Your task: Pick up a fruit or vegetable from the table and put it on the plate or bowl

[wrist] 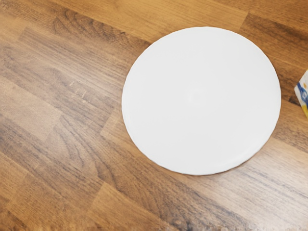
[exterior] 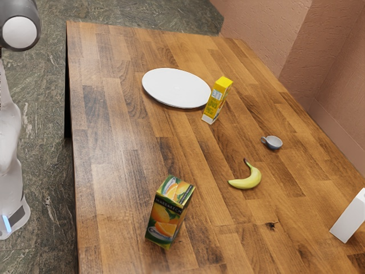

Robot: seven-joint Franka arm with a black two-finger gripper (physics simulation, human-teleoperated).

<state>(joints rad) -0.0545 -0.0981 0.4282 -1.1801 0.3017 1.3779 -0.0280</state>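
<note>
A yellow banana (exterior: 246, 178) lies on the wooden table toward the exterior view's right, curved with its dark stem pointing up. A round white plate (exterior: 175, 87) rests flat at the far middle of the table, with nothing on it. From the wrist camera the same plate (wrist: 201, 100) lies below my hand. The white arm's base and a grey joint (exterior: 19, 24) stand at the exterior view's left edge.
A small yellow juice carton (exterior: 217, 100) stands just right of the plate; its corner (wrist: 303, 93) shows in the wrist view. A larger orange juice carton (exterior: 170, 212) stands near the front. A small grey cup (exterior: 272, 142) and a white box (exterior: 350, 217) sit at the right.
</note>
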